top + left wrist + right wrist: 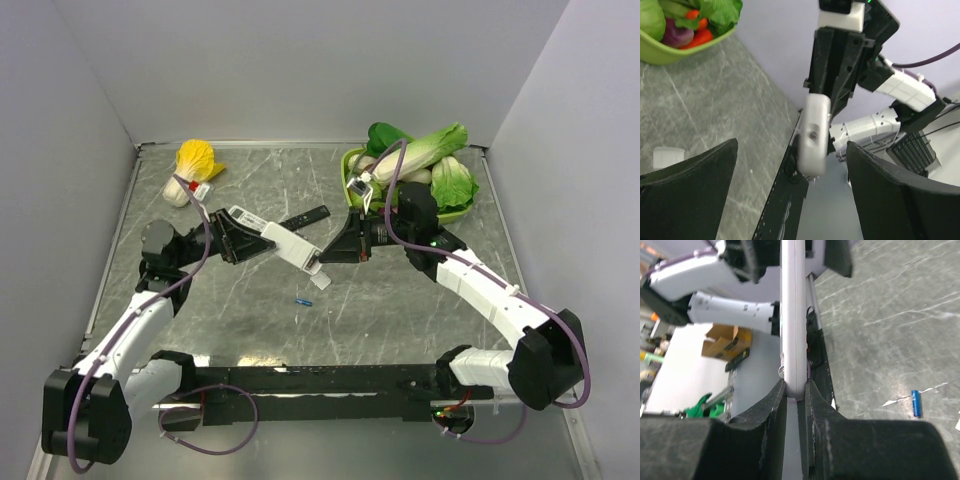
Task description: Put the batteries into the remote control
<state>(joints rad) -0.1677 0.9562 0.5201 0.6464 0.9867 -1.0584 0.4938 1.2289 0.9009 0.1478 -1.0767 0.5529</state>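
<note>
One battery in view: blue cell lying loose on the grey surface, centre of top view, just below the remote control and apart from it. Remote control is raised off the surface at frame centre, btwn the two arms, long axis running upper left to lower right. Right end effector: narrow, one finger on each side of the remote, seen edge-on in its wrist view; holding it at the lower-right end. Left end effector: wide; its wrist view shows the remote's end in the gap, clear of both fingers. Small white flat piece on the surface just below the right end effector's tip, near the battery. Slim black remote just above the held one. Green basket of veg upper right in top view; yellow leafy item upper left.
</note>
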